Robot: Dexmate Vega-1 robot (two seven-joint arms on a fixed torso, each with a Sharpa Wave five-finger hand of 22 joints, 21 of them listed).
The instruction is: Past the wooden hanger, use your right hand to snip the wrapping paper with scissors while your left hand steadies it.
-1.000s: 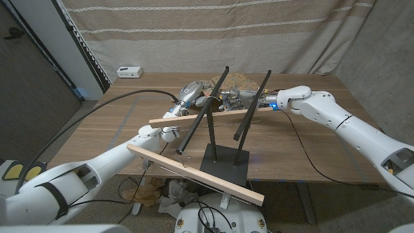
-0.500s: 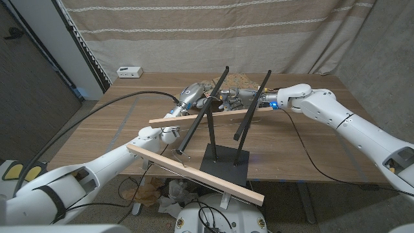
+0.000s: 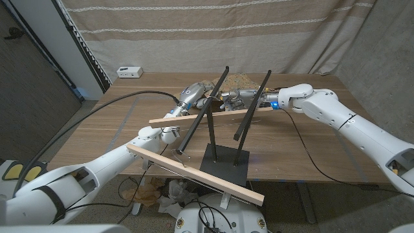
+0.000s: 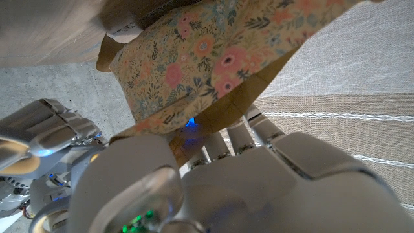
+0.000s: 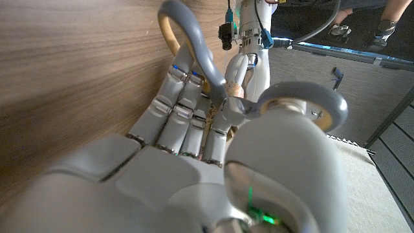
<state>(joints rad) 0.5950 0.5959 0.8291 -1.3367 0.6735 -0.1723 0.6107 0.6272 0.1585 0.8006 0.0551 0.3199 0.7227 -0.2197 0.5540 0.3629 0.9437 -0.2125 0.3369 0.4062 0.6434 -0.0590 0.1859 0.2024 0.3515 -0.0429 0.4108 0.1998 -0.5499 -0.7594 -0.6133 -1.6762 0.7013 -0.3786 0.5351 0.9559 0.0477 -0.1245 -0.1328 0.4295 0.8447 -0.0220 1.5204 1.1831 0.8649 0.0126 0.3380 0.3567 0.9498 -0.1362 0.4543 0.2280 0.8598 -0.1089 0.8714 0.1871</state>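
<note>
Centrally, wooden hanger [image 3: 213, 126] fronting wrapping paper [image 3: 242, 81]

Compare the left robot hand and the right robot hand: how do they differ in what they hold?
The left robot hand grips the flowered wrapping paper; the right robot hand holds scissors, with fingers through the grey handle loops. In the head view, the left robot hand sits to the left behind the wooden hanger, the right robot hand to the right. Both are closed on something, close together past the hanger.
</note>
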